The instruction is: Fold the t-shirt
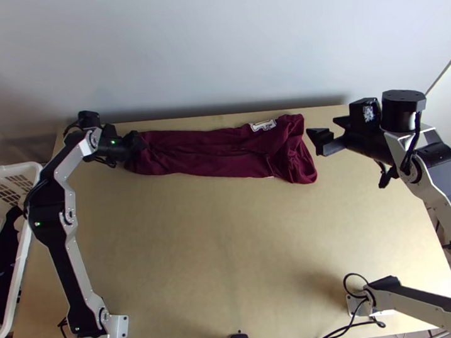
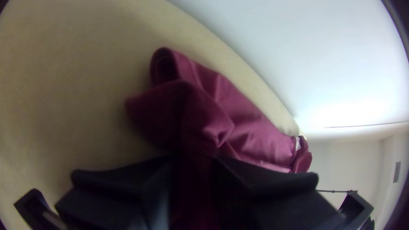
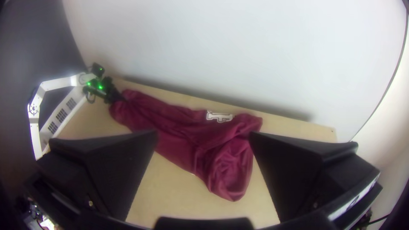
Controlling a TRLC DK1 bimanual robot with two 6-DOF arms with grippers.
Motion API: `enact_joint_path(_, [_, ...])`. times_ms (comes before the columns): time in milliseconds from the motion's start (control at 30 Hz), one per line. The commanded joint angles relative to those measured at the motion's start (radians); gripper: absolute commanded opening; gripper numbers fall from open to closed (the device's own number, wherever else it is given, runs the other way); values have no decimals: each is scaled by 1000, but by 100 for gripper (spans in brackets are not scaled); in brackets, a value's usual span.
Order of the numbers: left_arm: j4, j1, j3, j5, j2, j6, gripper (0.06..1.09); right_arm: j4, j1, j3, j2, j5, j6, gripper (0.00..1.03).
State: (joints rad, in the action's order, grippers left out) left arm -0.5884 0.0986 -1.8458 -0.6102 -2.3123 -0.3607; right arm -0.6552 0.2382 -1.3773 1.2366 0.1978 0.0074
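The left gripper [image 1: 138,142] is clamped on the t-shirt [image 1: 205,153]; the right gripper [image 1: 323,127], fingers apart, is empty, high above the table.

Glare whitens the wall [image 2: 362,111] in the left wrist view; soft shadows dim the table [image 1: 201,253].

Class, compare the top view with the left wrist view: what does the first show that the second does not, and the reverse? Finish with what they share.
Top view: the white basket with dark cloth inside, and both arms' bases.
Left wrist view: a loop-like fold at the shirt's held end, and a small grey panel.
Both: the maroon t-shirt, left gripper, table and wall.
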Motion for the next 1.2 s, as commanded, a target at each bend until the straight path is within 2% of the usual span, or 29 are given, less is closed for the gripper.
enact_joint_path(0, [-17,9,68,-37,42,3,10,-14,-23,-3,-11,-6,5,99])
enact_joint_path(233, [47,122,411,-46,315,92,10,-12,-22,26,-23,-5,9,99])
enact_joint_path(533, [-22,282,695,-46,614,249,10,37,55,75,-25,-6,43,99])
enact_joint_path(733, [-166,420,755,-46,695,393,10,54,73,90,-35,-6,60,98])
enact_joint_path(867, [-206,477,797,-45,745,462,10,60,75,106,-45,-6,62,98])
enact_joint_path(967, [-222,483,792,-46,765,467,10,71,78,119,-48,-6,66,98])
enact_joint_path(1167, [-241,405,721,-45,783,402,10,89,92,149,-54,-6,83,98])
